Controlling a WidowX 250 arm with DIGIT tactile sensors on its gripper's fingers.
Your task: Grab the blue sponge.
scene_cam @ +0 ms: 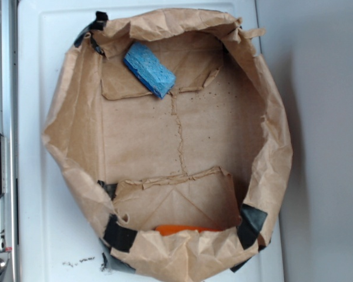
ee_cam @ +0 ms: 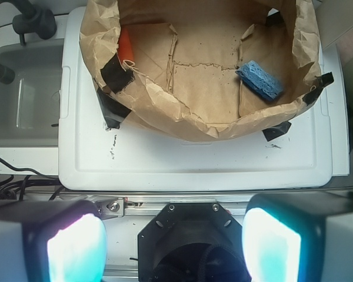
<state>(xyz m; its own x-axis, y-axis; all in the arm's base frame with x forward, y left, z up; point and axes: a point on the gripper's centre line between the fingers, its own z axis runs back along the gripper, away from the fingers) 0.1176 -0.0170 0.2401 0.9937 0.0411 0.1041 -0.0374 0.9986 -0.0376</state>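
We see a white plastic lid (scene_cam: 41, 176) serving as the work surface, a pale grey wall (scene_cam: 323, 117) beside it, and a grey sink (ee_cam: 23, 100) alongside, evenly lit.

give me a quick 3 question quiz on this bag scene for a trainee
1. True or false: the sponge lies inside the paper bag.
2. Multiple choice: the pincer is
A. shut on the sponge
B. open, outside the bag
C. shut on the orange object
3. Fill in: the bag stands on a white ____.

Key
1. True; it lies flat on the bag's floor near one wall, with the orange object at the opposite wall.
2. B; in the wrist view both fingers stand wide apart over the rail, short of the bag.
3. Lid, the white plastic surface under the bag.
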